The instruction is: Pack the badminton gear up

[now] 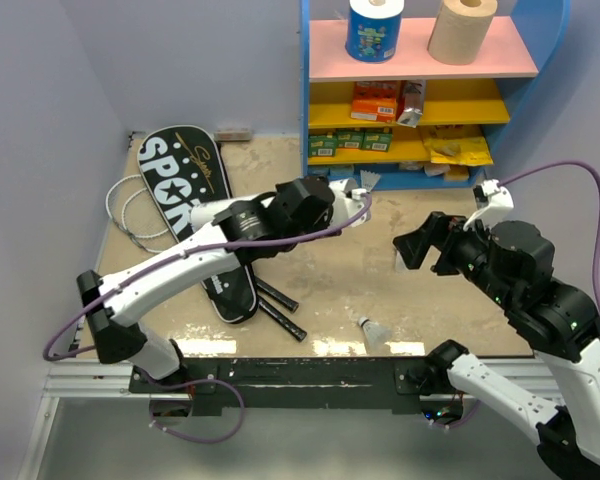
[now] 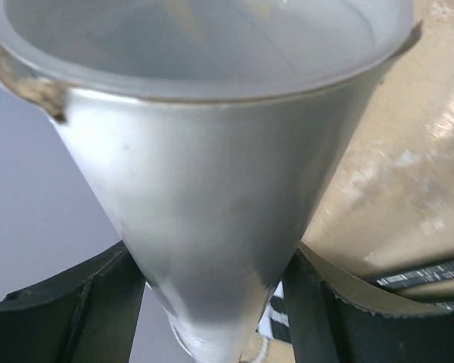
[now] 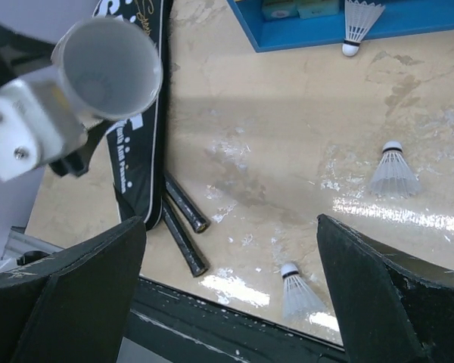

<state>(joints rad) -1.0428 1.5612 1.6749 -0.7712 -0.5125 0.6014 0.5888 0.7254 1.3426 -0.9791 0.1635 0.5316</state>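
My left gripper (image 1: pixel 332 207) is shut on the long white tube (image 2: pixel 212 189), which fills the left wrist view between both fingers (image 2: pixel 83 302). The tube's open mouth (image 3: pixel 110 68) faces my right gripper (image 3: pixel 228 223), which hangs open and empty above the table. The black "SPORT" cover (image 1: pixel 195 195) lies at the left, with a white-strung racket head (image 1: pixel 128 208) sticking out beside it and two black handles (image 3: pixel 183 219) at its near end. One shuttlecock (image 3: pixel 299 291) stands near the front edge, another (image 3: pixel 393 170) to its right, a third (image 3: pixel 361 23) by the shelf.
A blue shelf unit (image 1: pixel 420 180) stands at the back right with paper rolls (image 1: pixel 375 28) on top and yellow and orange packets (image 1: pixel 375 100) below. Purple cables (image 1: pixel 570 170) loop off both arms. A wall closes the left side.
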